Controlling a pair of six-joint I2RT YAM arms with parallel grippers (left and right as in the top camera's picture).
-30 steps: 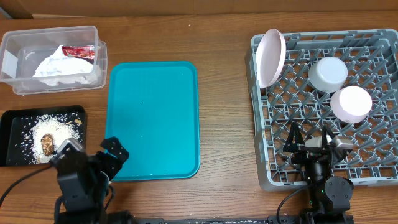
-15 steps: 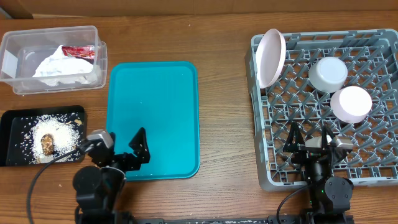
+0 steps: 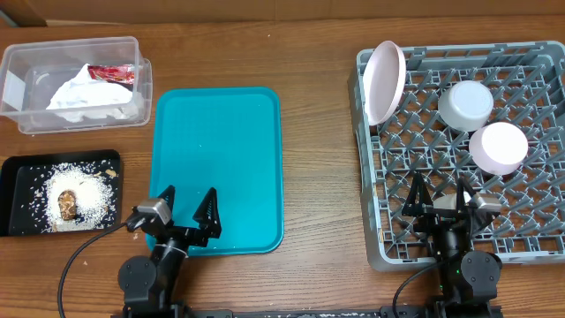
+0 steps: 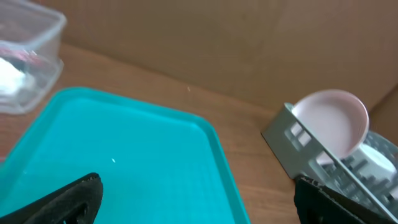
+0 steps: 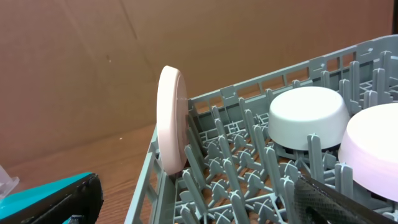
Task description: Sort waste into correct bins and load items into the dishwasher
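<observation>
Left tool [image 3: 189, 200] swung over teal tray [image 3: 218, 150], spread; right tool [image 3: 438, 191] spread; black tray [image 3: 16, 219] overhead only.

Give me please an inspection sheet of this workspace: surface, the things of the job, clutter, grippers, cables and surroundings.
Surface: wooden table, with a bare teal tray on it.
Job's things: napkin and red wrapper in the clear tub; rice scraps and brown lump in the black tray; large plate on edge and two bowls in the dish rack.
Clutter: nothing seen.
Grippers: left gripper open, empty, over the teal tray's near edge; right gripper open, empty, over the dish rack's near part.
Cables: left cable and right cable, each looping beside its arm.
Surroundings: brown cardboard behind the table.
</observation>
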